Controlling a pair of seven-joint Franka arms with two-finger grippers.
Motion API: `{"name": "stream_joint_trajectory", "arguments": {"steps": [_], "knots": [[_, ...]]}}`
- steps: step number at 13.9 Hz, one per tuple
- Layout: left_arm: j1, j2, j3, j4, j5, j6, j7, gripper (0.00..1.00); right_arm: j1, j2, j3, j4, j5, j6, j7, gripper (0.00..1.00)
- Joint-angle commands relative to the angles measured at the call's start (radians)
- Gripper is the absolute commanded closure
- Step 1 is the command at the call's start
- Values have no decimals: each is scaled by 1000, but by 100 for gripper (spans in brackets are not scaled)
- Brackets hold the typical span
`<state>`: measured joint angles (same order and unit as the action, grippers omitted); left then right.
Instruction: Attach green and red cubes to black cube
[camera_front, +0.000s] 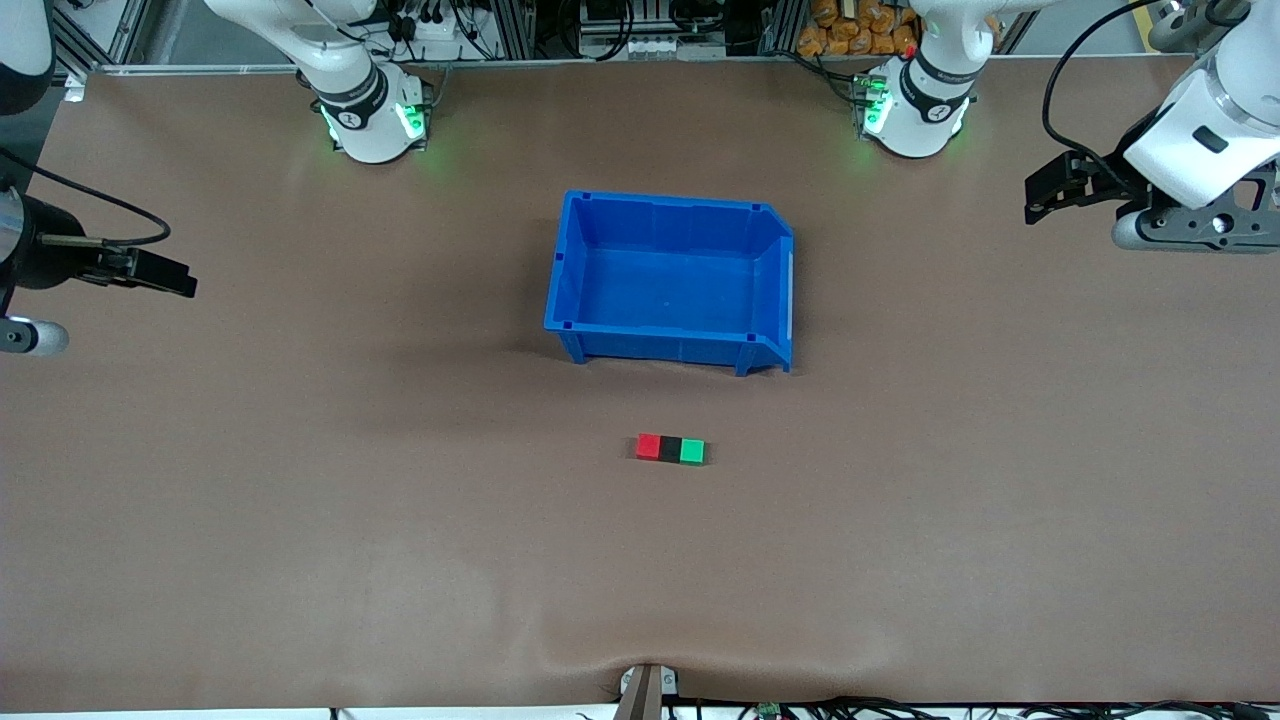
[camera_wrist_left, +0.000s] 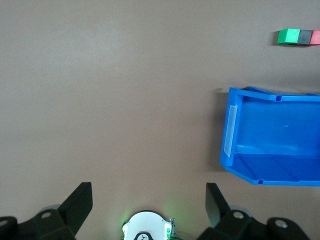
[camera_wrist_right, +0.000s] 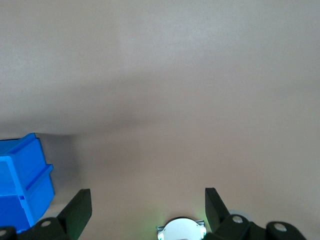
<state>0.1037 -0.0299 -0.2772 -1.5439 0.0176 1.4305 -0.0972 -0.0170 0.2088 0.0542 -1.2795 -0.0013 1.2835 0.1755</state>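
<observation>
We are seeing the black cube (camera_front: 670, 449) lying on the table (camera_front: 300, 520), nearer the front camera than the blue bin (camera_front: 670, 345), with one red cube (camera_front: 648, 447) and one green cube (camera_front: 692, 451) touching its two ends in a single row running arm to arm. Both the left gripper (camera_wrist_left: 149, 197) and the right gripper (camera_wrist_right: 148, 200) are hanging with fingers spread and empty, well apart from the row at their own ends of the table, neither plainly nearer. By our count: three cubes, one bin, nothing left to join.

Even, bright overhead light falls on the brown table (camera_front: 300, 560), with no glare. The blue bin (camera_front: 670, 345) casts a soft shadow at mid-frame. Green lamps glow on both arm bases at the top.
</observation>
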Motion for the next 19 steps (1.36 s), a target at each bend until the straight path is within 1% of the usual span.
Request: {"name": "stream_joint_trajectory", "arguments": {"steps": [1, 3, 4, 6, 7, 9, 12, 13, 16, 19], "knots": [[7, -16, -5, -1, -8, 1, 22, 0, -18, -54, 12, -63, -14, 25, -59, 0], [7, -16, -5, 1, -8, 1, 22, 0, -18, -69, -3, -73, -9, 25, -89, 0], [7, -18, -7, -1, -8, 1, 22, 0, -18, -95, -4, -113, -8, 49, -90, 0], [7, -19, -7, -1, -8, 1, 22, 0, -18, -169, -5, -234, -2, 147, -93, 0], [10, -19, -7, -7, -10, 1, 22, 0, -18, -181, -5, -256, -2, 163, -93, 0], [10, -18, -5, -7, -10, 1, 22, 0, -18, -181, -8, -256, 0, 158, -97, 0], [13, -16, -5, -9, -10, 2, 22, 0, -18, -184, -56, -258, 18, 154, -218, 0], [11, -15, -7, -9, -10, 2, 22, 0, -18, -189, -74, -259, 23, 154, -231, 0], [7, -15, -7, -7, -5, 4, 22, 0, -18, -204, -88, -265, 23, 142, -223, 0], [7, -16, -7, -7, -1, 4, 24, 0, -17, -232, -88, -294, 23, 154, -220, 0]]}}
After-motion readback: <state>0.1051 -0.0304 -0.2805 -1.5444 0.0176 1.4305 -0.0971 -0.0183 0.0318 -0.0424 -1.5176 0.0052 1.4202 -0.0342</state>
